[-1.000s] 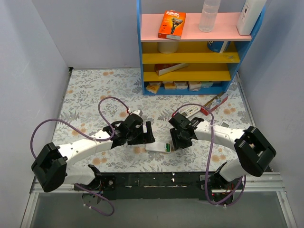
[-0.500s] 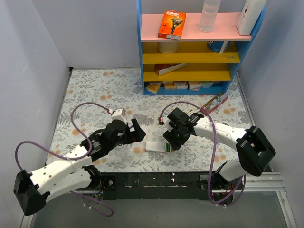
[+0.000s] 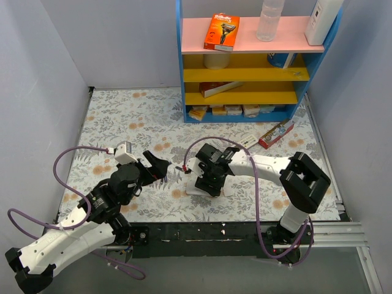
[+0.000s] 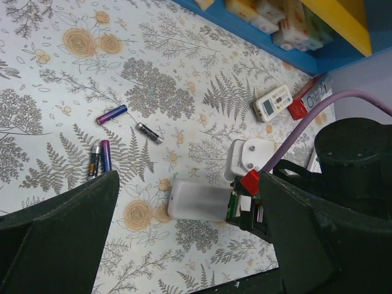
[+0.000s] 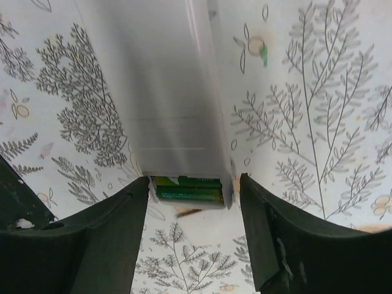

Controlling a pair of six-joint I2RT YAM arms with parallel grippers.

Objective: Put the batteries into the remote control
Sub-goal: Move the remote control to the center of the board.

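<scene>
The remote control (image 4: 199,201) lies back up on the flowered mat, also seen in the right wrist view (image 5: 165,92) and partly in the top view (image 3: 192,188). Its open end shows two green batteries (image 5: 187,188) lying in the compartment. My right gripper (image 5: 193,226) is open, a finger on each side of that end, right over the remote (image 3: 208,177). Several loose purple-blue batteries (image 4: 112,114) lie on the mat to the remote's upper left. My left gripper (image 4: 190,245) is open and empty, raised and well back from the remote (image 3: 156,166).
A smaller white remote (image 4: 272,103) and a red box (image 3: 275,133) lie at the far right of the mat. A blue and yellow shelf (image 3: 245,73) with boxes and a bottle stands at the back. Grey walls close in both sides.
My left arm has pulled back to the left and away from the remote. My right gripper has moved left along the remote, and the remote has shifted a little left.
</scene>
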